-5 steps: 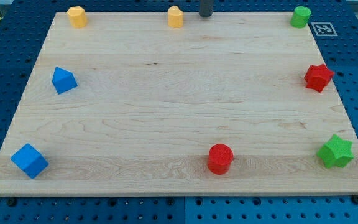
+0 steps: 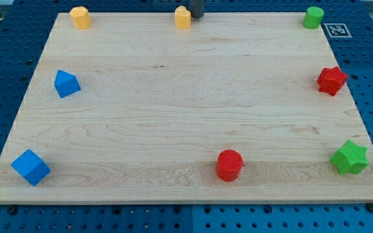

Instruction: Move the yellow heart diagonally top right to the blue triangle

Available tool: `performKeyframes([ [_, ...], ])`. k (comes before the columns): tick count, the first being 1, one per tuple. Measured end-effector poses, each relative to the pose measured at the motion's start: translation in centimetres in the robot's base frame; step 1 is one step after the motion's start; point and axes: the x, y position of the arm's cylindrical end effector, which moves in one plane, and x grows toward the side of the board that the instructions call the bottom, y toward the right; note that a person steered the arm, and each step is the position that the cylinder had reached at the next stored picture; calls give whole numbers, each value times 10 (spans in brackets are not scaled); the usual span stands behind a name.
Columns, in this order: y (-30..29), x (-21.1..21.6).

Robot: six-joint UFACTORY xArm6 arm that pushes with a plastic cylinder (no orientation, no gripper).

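The yellow heart [image 2: 182, 17] sits at the board's top edge, near the middle. My tip [image 2: 197, 17] is just to its right, touching or almost touching its side. Only the rod's lower end shows, at the view's top. The blue triangle [image 2: 66, 83] lies at the left of the board, well below and to the left of the heart.
A second yellow block [image 2: 79, 17] stands at the top left. A green cylinder [image 2: 313, 17] is at the top right, with a red star [image 2: 331, 80] below it. A green star [image 2: 350, 157] is at the bottom right, a red cylinder [image 2: 229, 164] at bottom middle, and a blue cube [image 2: 30, 166] at the bottom left.
My tip has moved left along the top edge, from a gap away to right beside the yellow heart. No block has visibly moved.
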Motion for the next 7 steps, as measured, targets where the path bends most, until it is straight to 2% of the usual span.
performKeyframes([
  [2, -30, 1],
  [7, -56, 8],
])
